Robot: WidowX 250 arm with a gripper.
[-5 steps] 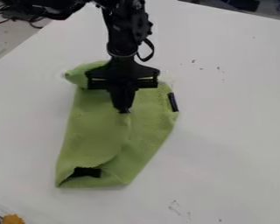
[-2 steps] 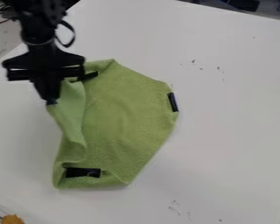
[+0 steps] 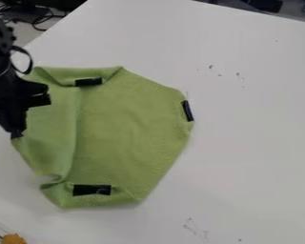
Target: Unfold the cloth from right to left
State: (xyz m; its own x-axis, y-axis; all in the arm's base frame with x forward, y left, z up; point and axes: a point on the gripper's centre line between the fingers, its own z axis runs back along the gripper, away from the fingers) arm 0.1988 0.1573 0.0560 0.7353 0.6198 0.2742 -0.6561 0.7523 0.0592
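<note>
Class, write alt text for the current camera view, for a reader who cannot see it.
A black robot gripper pinches the left edge of a partly folded green cloth on a white table. Three short black strips lie near the cloth's top, right and bottom edges.
</note>
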